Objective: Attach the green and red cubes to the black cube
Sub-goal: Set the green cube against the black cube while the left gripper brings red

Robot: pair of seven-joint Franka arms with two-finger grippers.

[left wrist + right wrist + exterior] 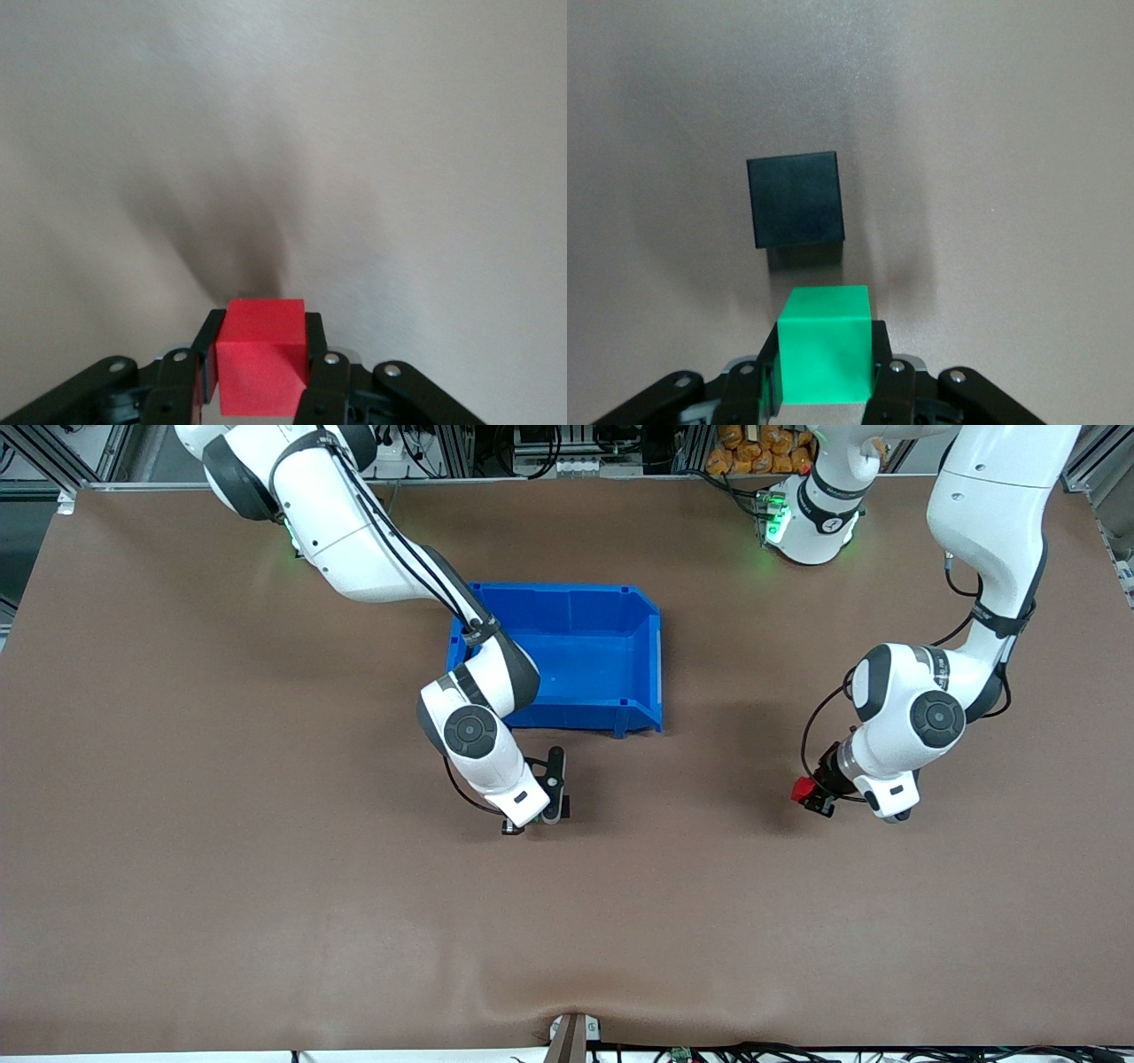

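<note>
My right gripper (827, 341) is shut on the bright green cube (827, 347) and holds it a little above the brown table. The matte black cube (796, 197) lies on the table just ahead of the green one, with a small gap between them. In the front view the right hand (518, 802) hangs over the table just in front of the blue bin and hides the green cube. My left gripper (261, 332) is shut on the red cube (261, 367) (803, 788), low over bare table toward the left arm's end.
A blue open bin (651, 664) stands mid-table, farther from the front camera than the right hand. The brown mat (567, 921) spreads wide on all sides. The two hands are well apart.
</note>
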